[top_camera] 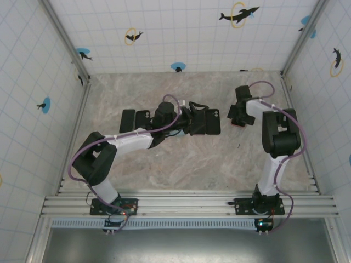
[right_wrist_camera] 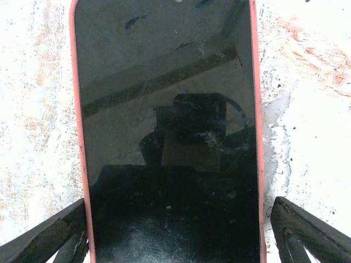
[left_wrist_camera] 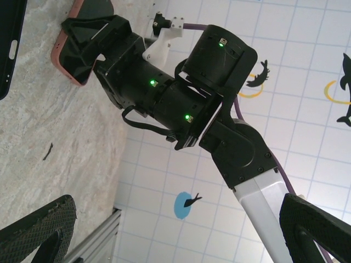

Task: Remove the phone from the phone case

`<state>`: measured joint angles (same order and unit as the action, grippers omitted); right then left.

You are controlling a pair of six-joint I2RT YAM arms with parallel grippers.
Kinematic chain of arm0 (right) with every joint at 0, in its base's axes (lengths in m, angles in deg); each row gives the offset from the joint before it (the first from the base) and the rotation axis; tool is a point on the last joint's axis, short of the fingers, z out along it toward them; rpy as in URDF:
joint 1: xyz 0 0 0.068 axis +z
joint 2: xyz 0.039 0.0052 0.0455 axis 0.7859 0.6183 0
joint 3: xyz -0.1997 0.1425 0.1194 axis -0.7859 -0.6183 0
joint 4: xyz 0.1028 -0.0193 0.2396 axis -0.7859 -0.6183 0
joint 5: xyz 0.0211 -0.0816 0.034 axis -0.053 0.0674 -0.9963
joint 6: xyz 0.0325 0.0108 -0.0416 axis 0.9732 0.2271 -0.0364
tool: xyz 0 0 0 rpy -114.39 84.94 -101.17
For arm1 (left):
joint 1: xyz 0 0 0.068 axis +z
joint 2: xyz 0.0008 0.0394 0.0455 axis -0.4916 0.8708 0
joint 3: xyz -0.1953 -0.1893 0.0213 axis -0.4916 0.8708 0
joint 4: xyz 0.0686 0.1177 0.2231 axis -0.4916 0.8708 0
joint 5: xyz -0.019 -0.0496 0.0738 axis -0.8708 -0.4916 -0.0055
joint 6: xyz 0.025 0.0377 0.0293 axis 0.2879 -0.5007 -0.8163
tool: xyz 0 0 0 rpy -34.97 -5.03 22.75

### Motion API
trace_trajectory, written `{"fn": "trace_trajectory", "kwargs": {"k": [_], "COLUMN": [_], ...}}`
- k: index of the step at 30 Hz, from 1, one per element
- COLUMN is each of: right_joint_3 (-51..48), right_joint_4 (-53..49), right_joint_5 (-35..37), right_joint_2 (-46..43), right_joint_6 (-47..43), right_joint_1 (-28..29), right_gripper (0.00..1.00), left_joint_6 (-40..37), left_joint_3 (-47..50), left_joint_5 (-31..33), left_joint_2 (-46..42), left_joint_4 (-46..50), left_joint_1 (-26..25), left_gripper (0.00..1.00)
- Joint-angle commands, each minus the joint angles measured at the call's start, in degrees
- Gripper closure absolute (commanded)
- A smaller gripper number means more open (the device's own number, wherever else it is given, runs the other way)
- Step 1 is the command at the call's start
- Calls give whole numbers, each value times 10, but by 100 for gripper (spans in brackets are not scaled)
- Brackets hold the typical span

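Jaws of right gripper (right_wrist_camera: pixel 180 219) spread either side of the phone (right_wrist_camera: pixel 164 82) (pink case (right_wrist_camera: pixel 78 109) on it); left gripper (left_wrist_camera: pixel 175 219) also spread, near the phone

There is one pink-cased phone (right_wrist_camera: pixel 164 82). To its left, seen from above, I count four dark flat slabs (top_camera: pixel 128 120) (top_camera: pixel 142 119) (top_camera: pixel 197 121) (top_camera: pixel 213 121); whether they are phones or cases, I cannot tell. There are two robot arms (top_camera: pixel 129 141) (top_camera: pixel 277 137).

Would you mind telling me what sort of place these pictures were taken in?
Probably a lab robot cell, not a home: two arms bolted to an aluminium rail, a marble-look tabletop boxed in by grid-printed walls with dolphin stickers.
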<state>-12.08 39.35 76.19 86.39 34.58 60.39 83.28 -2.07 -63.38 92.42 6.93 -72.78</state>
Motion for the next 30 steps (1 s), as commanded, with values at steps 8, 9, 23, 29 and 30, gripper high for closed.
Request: {"fn": "trace_trajectory", "kwargs": {"k": [8,9,23,29,30], "right_joint_3": [-11,-8,-35,-73,-81], "right_joint_4": [-33,-34,-4,32,42], "right_joint_5": [-24,-26,2,-27,-31], "right_joint_2": [41,42,-64,-121,-131], "right_joint_6": [-25,-26,-50,-60,-58], "right_joint_1": [1,0,0,1,2], "right_gripper": [27,31,49,54,54], "left_joint_6": [-4,-4,-5,-30,-33], "left_joint_3": [3,3,11,1,-1], "left_joint_5": [-16,-16,-15,-12,-13], "left_joint_2": [2,2,-2,-2,-1], "left_joint_4": [-25,-26,-28,3,7], "left_joint_1": [6,6,12,15,15], "left_gripper": [2,2,3,3,3]}}
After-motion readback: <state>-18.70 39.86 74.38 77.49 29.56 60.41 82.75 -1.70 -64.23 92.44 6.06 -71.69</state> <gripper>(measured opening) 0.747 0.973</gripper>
